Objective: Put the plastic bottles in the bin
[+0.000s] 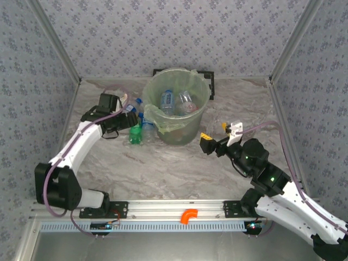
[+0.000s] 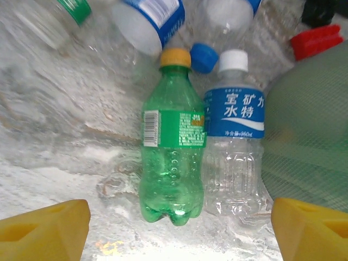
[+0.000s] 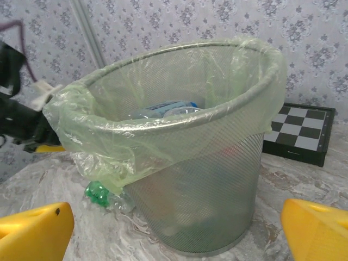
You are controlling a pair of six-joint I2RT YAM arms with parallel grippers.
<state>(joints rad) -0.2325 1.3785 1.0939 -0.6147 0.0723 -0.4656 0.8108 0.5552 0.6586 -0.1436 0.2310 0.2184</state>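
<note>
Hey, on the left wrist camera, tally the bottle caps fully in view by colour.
Yellow caps: 1
White caps: 1
Blue caps: 1
Total: 3
Red ribbed piece beside the bin: unclear whether a cap, not counted.

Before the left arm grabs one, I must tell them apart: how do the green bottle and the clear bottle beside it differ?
The green bottle is tinted green with a yellow cap; the clear bottle is colourless with a white cap. The green bottle's label is green with a barcode; the clear bottle's is blue. Both lie side by side, caps pointing the same way.
</note>
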